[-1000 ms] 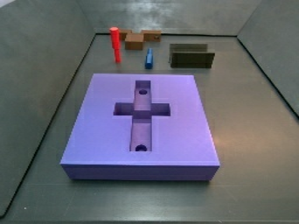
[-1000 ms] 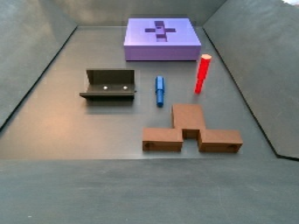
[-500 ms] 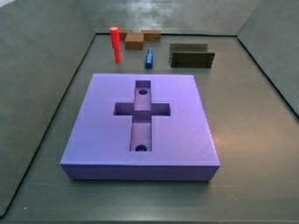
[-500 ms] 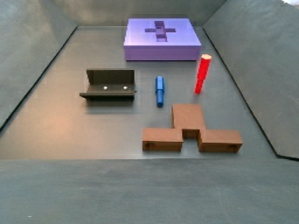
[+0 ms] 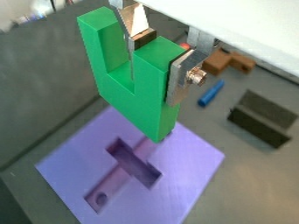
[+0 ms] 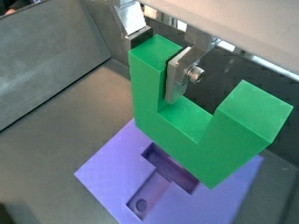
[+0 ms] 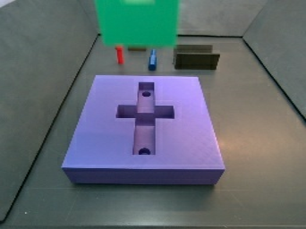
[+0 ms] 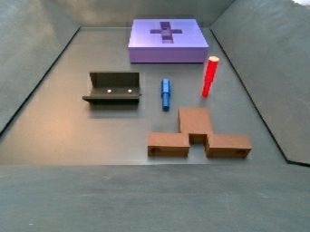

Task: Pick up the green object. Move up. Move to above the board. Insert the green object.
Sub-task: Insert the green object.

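Note:
The green object is a bright green U-shaped block with its two prongs pointing up. My gripper is shut on one prong, with a silver finger on each side of it; this also shows in a wrist view. The green object hangs in the air above the purple board, over the cross-shaped recess. In a side view the green object shows at the top edge, high over the board's far end. The gripper itself is out of both side views.
A red peg, a blue peg, the dark fixture and a brown blocky piece stand on the floor beyond the board. Grey walls close in the floor on all sides.
The green object has come into a side view at the top, above the board's far end, and now hides the brown piece there. Nothing on the floor has moved.

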### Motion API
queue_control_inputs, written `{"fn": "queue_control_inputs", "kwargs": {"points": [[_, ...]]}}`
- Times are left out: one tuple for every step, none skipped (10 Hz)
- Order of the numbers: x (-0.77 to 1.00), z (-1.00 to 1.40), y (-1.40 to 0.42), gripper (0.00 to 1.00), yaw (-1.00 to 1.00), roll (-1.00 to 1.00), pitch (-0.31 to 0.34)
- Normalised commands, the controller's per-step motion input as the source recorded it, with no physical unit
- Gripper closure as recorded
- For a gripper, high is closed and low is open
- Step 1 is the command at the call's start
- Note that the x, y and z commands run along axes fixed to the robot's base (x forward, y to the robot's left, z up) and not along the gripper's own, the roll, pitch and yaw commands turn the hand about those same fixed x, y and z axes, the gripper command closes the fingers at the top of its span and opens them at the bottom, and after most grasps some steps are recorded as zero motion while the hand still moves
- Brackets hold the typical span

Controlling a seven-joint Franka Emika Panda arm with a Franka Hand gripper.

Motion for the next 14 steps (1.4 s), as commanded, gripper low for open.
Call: {"fn": "queue_control_inputs", "kwargs": {"points": [[0.27, -0.74, -0.17, 1.0, 0.0, 0.2, -0.129], [0.12, -0.83, -0.22, 1.0, 0.24, 0.18, -0.107], [0.09, -0.81, -0.2, 1.0, 0.28, 0.19, -0.107], [0.01, -0.79, -0.16, 1.0, 0.33, 0.2, -0.1], [0.0, -0.85, -0.07, 1.0, 0.26, 0.19, -0.084], [-0.01, -0.83, 0.0, 1.0, 0.0, 0.12, -0.017], [-0.08, -0.7, 0.0, 1.0, 0.0, 0.06, -0.074], [0.05, -0.58, 0.0, 1.0, -0.1, 0.0, -0.041], [0.0, -0.52, 0.0, 1.0, -0.07, 0.0, -0.063], [-0.02, -0.39, 0.0, 1.0, 0.05, -0.09, -0.093], [-0.21, -0.33, -0.01, 1.0, 0.13, -0.03, -0.143], [-0.24, -0.25, -0.1, 1.0, 0.13, 0.0, -0.144], [-0.18, -0.24, -0.29, 1.0, 0.09, 0.0, -0.107], [-0.01, -0.25, -0.31, 1.0, 0.05, 0.0, -0.051]]}}
